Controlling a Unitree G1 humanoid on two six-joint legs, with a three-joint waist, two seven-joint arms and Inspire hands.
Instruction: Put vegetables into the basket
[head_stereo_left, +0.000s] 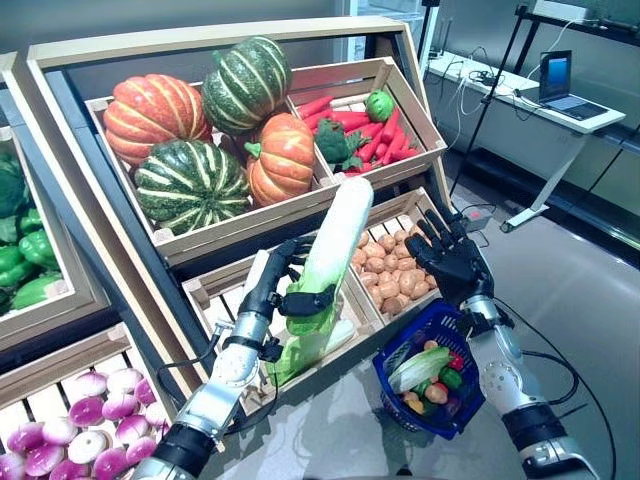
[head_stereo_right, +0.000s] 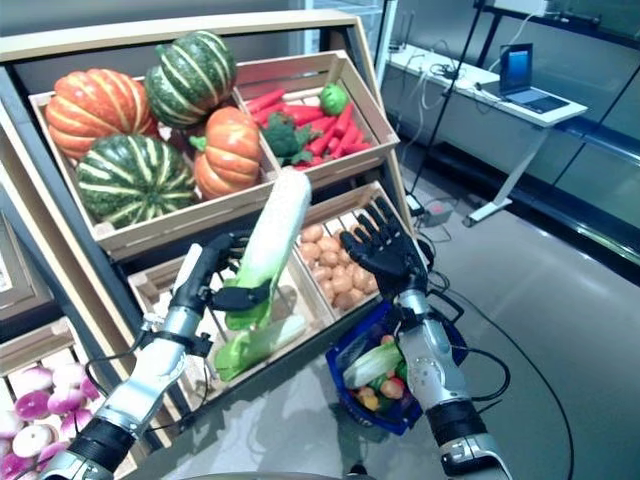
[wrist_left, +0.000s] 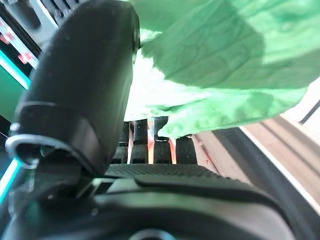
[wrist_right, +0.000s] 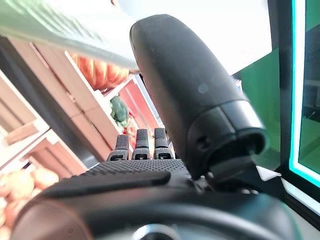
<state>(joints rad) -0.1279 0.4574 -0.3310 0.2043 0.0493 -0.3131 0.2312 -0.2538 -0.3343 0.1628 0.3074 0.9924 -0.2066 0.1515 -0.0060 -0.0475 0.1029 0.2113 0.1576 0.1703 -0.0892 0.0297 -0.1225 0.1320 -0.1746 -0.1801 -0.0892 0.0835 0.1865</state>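
Note:
My left hand (head_stereo_left: 283, 290) is shut on a long white and green cabbage (head_stereo_left: 330, 255) and holds it upright, tilted, above the stand's lower middle crate. Its green leaves (wrist_left: 225, 65) show past the fingers in the left wrist view. A second green and white cabbage (head_stereo_left: 310, 345) lies in the crate just below it. The blue plastic basket (head_stereo_left: 400, 345) stands on the floor to the right, with a pale green leafy vegetable (head_stereo_left: 420, 368) and small red, green and yellow vegetables in it. My right hand (head_stereo_left: 452, 258) is open with straight fingers just above the basket's far rim.
The wooden stand (head_stereo_left: 260, 215) fills the left and the middle, with tiers of crates. A crate of small tan round vegetables (head_stereo_left: 390, 265) sits right beside my right hand. A white desk (head_stereo_left: 530, 95) with a laptop stands at the back right. Grey floor lies to the right.

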